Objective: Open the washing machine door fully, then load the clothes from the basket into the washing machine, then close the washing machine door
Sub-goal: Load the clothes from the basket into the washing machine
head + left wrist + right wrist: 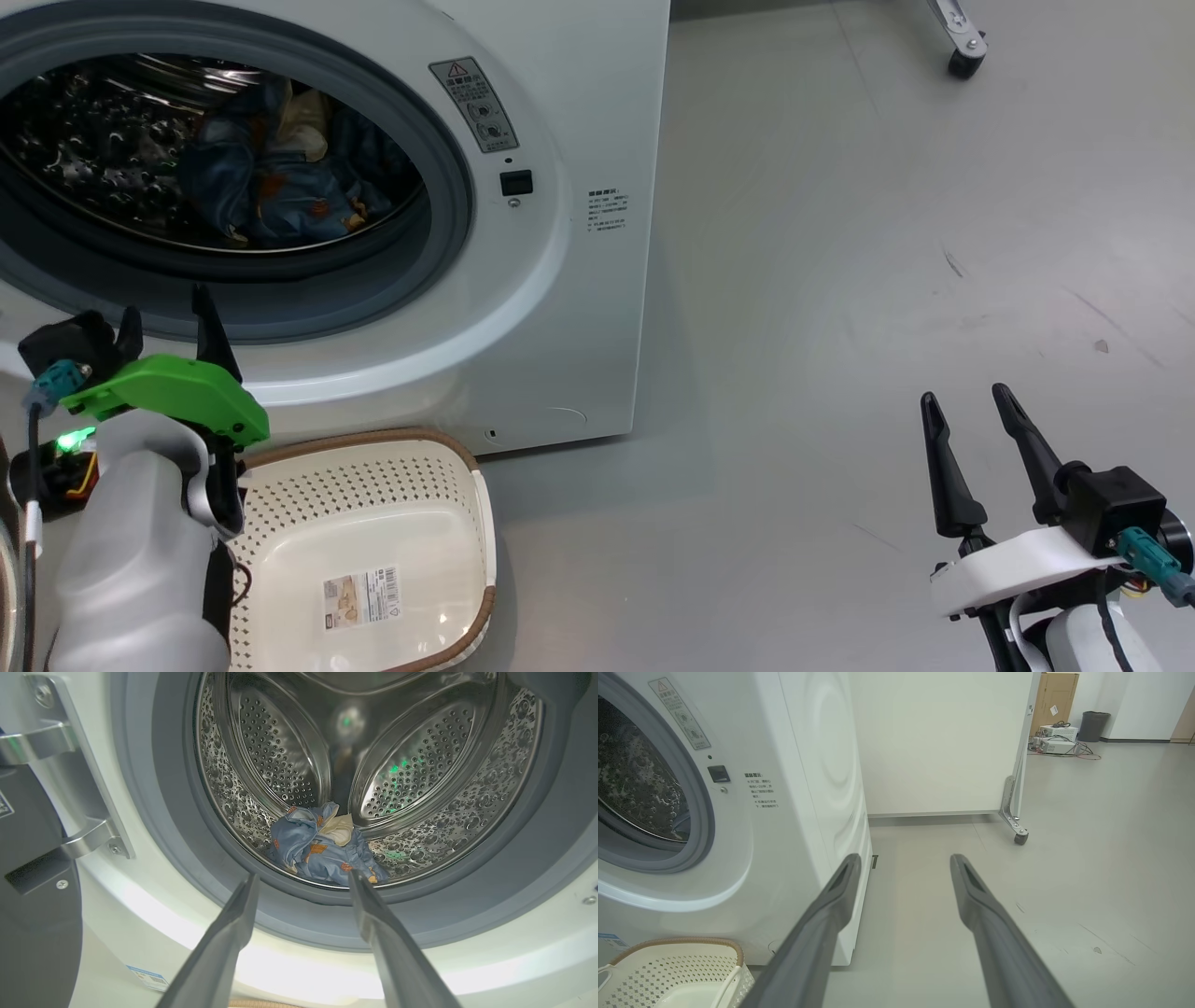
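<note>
Blue printed fabric clothes (322,851) lay inside the big white washing machine (569,308); my left end effector (303,877) hung open before its mouth, my right end effector (963,395) open, far right.

Grey floor (1087,858), white wheeled partition (943,742), cardboard box (1057,695), dark bin (1093,725)

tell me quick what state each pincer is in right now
left pincer: open, holding nothing
right pincer: open, holding nothing
</note>
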Robot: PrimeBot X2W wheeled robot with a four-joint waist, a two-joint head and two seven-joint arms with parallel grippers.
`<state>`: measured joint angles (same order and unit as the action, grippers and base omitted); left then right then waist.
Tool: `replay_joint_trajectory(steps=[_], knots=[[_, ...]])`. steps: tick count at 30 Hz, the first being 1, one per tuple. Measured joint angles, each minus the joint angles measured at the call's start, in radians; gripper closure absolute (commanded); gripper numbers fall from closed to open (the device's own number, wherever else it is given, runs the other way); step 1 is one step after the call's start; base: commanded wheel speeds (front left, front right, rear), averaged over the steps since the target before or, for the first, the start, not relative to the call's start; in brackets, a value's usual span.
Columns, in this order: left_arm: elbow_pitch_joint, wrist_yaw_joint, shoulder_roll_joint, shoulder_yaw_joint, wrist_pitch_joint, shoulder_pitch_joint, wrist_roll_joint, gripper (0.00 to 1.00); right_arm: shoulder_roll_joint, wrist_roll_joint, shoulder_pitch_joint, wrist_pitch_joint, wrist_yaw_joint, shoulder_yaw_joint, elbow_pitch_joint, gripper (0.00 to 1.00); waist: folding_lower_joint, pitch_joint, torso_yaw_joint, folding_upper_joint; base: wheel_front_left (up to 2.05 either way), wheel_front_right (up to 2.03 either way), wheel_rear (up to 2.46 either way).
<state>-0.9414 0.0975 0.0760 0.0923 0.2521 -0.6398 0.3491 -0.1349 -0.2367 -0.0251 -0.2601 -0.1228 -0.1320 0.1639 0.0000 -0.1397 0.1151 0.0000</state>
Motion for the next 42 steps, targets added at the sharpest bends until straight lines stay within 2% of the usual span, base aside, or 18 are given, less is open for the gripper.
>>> replay_joint_trajectory(steps=[12,42], knots=[[0.158,0.015,-0.023,0.017,0.0,0.182,0.004,0.0,-0.002,0.0,0.031,0.0,0.0,-0.017,-0.006,0.0,0.0,0.052,-0.039,0.0,0.0,0.0,0.0],[0.467,0.026,-0.043,-0.011,0.0,0.534,0.003,0.0,-0.04,0.0,0.077,0.0,0.0,-0.001,-0.013,0.0,0.0,0.129,-0.052,0.0,0.0,0.0,0.0]])
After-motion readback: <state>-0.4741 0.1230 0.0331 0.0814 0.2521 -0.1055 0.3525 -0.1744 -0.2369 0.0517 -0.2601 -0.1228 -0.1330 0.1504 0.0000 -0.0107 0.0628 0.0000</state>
